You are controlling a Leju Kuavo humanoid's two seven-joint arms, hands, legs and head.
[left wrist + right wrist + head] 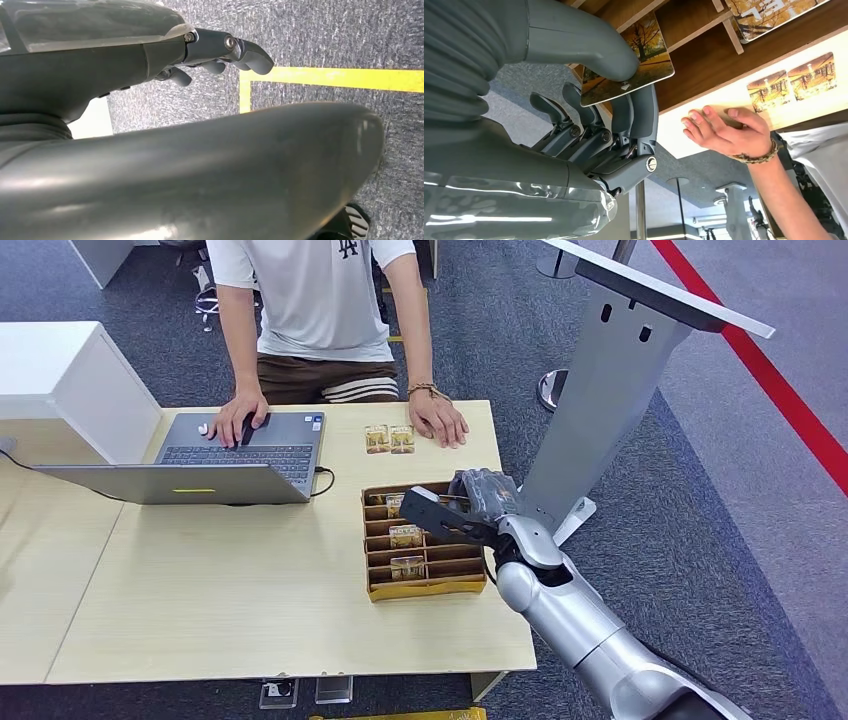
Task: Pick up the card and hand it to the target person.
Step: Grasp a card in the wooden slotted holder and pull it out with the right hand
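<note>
Grey right hand (619, 120) pinches the card (631, 62).

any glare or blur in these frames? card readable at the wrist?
Head view: even light, sharp, soft shadow under the laptop. Right wrist view: card crisp between thumb and fingers of the right hand, glare on the clear cover. Left wrist view: left hand close, its thumb softly blurred.

A light wooden bench (250, 600) stands on grey-blue carpet (700, 540). A red floor stripe (790, 400) crosses the carpet beside a grey metal stand (610, 410); a white cabinet (60, 380) sits opposite.
</note>
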